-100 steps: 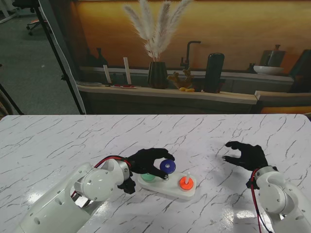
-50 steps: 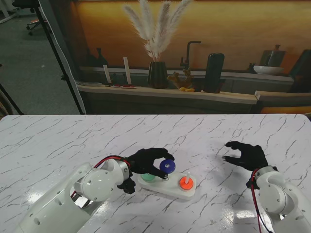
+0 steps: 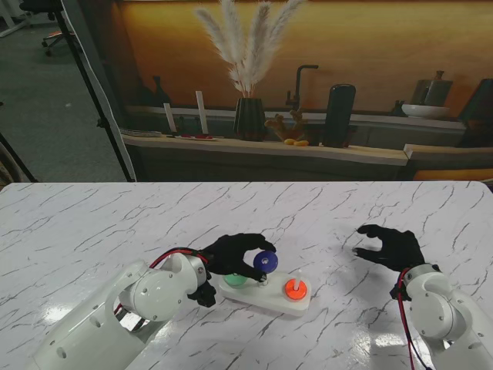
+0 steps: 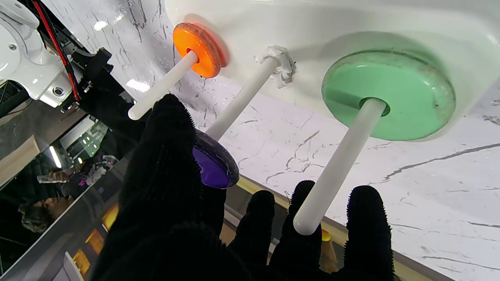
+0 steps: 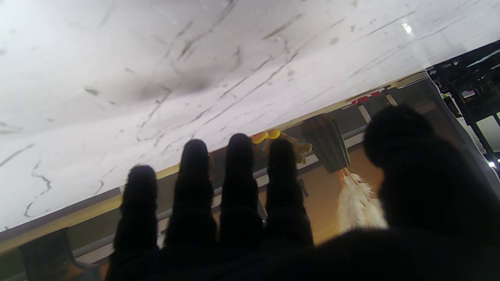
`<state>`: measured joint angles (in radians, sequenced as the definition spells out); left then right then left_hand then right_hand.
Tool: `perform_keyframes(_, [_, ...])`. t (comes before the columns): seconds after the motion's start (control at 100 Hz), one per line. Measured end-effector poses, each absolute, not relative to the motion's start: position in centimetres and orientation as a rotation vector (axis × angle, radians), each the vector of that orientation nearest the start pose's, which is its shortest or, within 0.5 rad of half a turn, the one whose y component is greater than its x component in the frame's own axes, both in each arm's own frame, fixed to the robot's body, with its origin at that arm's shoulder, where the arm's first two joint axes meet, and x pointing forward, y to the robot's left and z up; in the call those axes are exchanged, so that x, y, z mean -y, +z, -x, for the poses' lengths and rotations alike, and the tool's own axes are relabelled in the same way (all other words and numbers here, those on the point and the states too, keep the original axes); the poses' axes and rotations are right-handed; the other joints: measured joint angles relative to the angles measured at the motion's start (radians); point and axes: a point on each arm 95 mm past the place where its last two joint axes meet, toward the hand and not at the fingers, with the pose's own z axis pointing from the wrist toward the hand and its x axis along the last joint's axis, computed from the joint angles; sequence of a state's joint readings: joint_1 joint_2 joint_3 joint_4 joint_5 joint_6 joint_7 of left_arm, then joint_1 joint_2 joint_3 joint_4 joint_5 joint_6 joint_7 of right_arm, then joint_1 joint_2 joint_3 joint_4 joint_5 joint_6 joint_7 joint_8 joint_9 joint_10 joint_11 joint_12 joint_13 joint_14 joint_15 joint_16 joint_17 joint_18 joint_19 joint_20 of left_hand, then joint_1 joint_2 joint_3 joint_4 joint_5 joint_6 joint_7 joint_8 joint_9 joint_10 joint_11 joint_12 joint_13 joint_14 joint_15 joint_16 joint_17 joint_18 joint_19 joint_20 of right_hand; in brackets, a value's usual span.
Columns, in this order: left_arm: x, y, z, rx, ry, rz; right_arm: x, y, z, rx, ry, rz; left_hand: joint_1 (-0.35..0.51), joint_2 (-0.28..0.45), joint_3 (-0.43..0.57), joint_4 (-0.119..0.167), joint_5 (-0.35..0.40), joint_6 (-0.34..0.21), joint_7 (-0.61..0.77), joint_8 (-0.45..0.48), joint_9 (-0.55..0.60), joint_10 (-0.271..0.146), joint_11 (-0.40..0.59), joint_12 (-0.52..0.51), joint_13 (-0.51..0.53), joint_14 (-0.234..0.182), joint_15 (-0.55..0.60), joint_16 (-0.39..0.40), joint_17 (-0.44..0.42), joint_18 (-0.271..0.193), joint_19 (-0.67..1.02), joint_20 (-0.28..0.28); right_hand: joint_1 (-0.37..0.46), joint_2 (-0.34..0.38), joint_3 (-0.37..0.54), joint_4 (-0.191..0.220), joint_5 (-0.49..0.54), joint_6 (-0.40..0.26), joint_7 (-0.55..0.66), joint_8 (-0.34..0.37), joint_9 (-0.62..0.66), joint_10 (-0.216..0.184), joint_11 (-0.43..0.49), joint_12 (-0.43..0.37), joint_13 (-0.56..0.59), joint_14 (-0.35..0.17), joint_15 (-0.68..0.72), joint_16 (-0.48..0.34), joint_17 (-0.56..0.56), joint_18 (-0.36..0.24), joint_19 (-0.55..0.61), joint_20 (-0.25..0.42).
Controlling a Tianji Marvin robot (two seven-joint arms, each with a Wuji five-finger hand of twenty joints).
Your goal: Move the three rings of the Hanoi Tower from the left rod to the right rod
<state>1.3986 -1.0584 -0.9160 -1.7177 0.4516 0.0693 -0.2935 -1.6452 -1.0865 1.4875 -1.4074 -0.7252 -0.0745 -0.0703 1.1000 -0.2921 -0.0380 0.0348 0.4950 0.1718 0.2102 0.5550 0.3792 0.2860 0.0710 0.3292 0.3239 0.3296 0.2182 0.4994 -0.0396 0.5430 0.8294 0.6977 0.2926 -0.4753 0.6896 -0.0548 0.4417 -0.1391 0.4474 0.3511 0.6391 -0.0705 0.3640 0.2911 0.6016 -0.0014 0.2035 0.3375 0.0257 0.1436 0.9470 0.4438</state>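
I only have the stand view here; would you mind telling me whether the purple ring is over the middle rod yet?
Observer: The left wrist view shows the left hand pinching the purple ring right at the tip of the middle rod. The tip is hidden behind the ring, so I cannot tell whether it is threaded.
Operator: Thank you. Is the green ring seated properly?
Observer: Yes, it lies flat on the base at the foot of its own rod.
Operator: And is the right hand carrying anything?
Observer: No, its wrist view shows it open, with the marble table and the backdrop beyond.
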Motion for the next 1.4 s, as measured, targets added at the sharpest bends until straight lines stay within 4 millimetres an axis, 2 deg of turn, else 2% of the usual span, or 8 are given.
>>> perform_keyframes(0.6, [11.27, -30.83, -37.97, -1.869, -1.758, 1.653, 13.82, -36.71, -39.16, -1.151, 1.394, -1.604, 0.000, 0.000, 0.000, 0.000, 0.001, 0.000, 0.001, -0.001, 0.000, 0.000, 0.004, 0.001, 0.000, 0.000, 0.000, 0.004, 0.009, 0.000, 0.012, 0.000, 0.000, 0.000, 0.000, 0.000, 0.000, 0.000, 0.000, 0.000, 0.000, 0.000, 0.000, 0.000, 0.000, 0.000, 0.000, 0.000, 0.000, 0.000, 0.000, 0.000])
perform_keyframes(0.67, [11.28, -30.90, -37.97, -1.874, -1.753, 1.658, 13.82, -36.72, -39.15, -1.151, 1.394, -1.604, -0.001, 0.000, 0.000, 0.000, 0.001, 0.000, 0.002, -0.028, 0.000, 0.000, 0.004, 0.001, 0.000, 0.000, 0.000, 0.004, 0.008, 0.000, 0.012, 0.000, 0.000, 0.000, 0.000, 0.000, 0.000, 0.000, 0.000, 0.000, 0.000, 0.000, 0.000, 0.000, 0.000, 0.000, 0.000, 0.000, 0.000, 0.000, 0.000, 0.000])
perform_keyframes(0.72, [11.27, -30.94, -37.97, -1.878, -1.750, 1.661, 13.82, -36.72, -39.14, -1.151, 1.394, -1.604, -0.003, 0.000, 0.001, 0.000, 0.001, 0.000, -0.011, -0.073, -0.001, 0.000, 0.004, 0.001, 0.000, 0.000, 0.000, -0.006, -0.005, 0.000, -0.008, -0.027, 0.000, 0.000, 0.000, 0.000, 0.000, 0.000, 0.000, 0.000, 0.000, 0.000, 0.000, 0.000, 0.000, 0.000, 0.000, 0.000, 0.000, 0.000, 0.000, 0.000])
perform_keyframes(0.83, [11.20, -31.00, -37.96, -1.895, -1.757, 1.650, 13.82, -36.75, -39.14, -1.151, 1.394, -1.605, -0.044, -0.038, 0.051, 0.002, -0.048, 0.015, -0.061, -0.139, -0.057, 0.000, -0.014, -0.012, -0.058, 0.000, -0.057, -0.054, -0.040, 0.000, -0.139, -0.087, 0.000, 0.000, 0.000, 0.000, 0.000, 0.000, 0.000, 0.000, 0.000, 0.000, 0.000, 0.000, 0.000, 0.000, 0.000, 0.000, 0.000, 0.000, 0.000, 0.000])
perform_keyframes(0.92, [11.11, -30.94, -37.94, -1.922, -1.761, 1.630, 13.81, -36.78, -39.13, -1.152, 1.393, -1.606, -0.074, -0.048, 0.052, 0.002, -0.071, 0.015, -0.092, -0.162, -0.099, 0.000, -0.030, -0.017, -0.093, 0.000, -0.082, -0.069, -0.055, 0.000, -0.210, -0.103, 0.000, 0.000, 0.000, 0.000, 0.000, 0.000, 0.000, 0.000, 0.000, 0.000, 0.000, 0.000, 0.000, 0.000, 0.000, 0.000, 0.000, 0.000, 0.000, 0.000])
perform_keyframes(1.07, [10.91, -30.90, -37.99, -1.960, -1.732, 1.623, 13.83, -36.82, -39.13, -1.153, 1.392, -1.607, -0.083, -0.072, 0.083, 0.002, -0.172, 0.044, -0.166, -0.224, -0.191, 0.007, -0.047, -0.042, -0.140, 0.002, -0.117, -0.094, -0.068, 0.000, -0.322, -0.117, 0.001, 0.000, -0.001, 0.000, 0.011, 0.000, 0.016, 0.000, 0.000, 0.000, 0.000, 0.000, 0.000, 0.000, 0.000, 0.000, 0.001, 0.000, 0.001, 0.000])
perform_keyframes(1.15, [10.83, -30.84, -38.04, -1.970, -1.724, 1.622, 13.84, -36.83, -39.13, -1.152, 1.392, -1.608, -0.093, -0.083, 0.092, 0.002, -0.184, 0.050, -0.181, -0.238, -0.225, 0.008, -0.052, -0.046, -0.154, 0.002, -0.124, -0.104, -0.068, 0.000, -0.346, -0.117, 0.001, 0.000, -0.001, 0.000, 0.011, 0.000, 0.016, 0.000, 0.000, 0.000, 0.000, 0.000, 0.000, 0.000, 0.000, 0.000, 0.001, 0.000, 0.001, 0.000])
perform_keyframes(1.4, [10.72, -30.67, -38.18, -1.949, -1.737, 1.618, 13.86, -36.86, -39.13, -1.152, 1.392, -1.608, -0.093, -0.083, 0.093, 0.002, -0.193, 0.052, -0.188, -0.250, -0.225, 0.010, -0.054, -0.047, -0.152, 0.002, -0.126, -0.105, -0.068, 0.000, -0.366, -0.118, 0.011, 0.001, -0.003, 0.001, 0.011, 0.000, 0.015, 0.000, 0.000, 0.000, 0.000, 0.000, 0.000, 0.000, 0.001, 0.000, 0.002, 0.000, 0.001, 0.000])
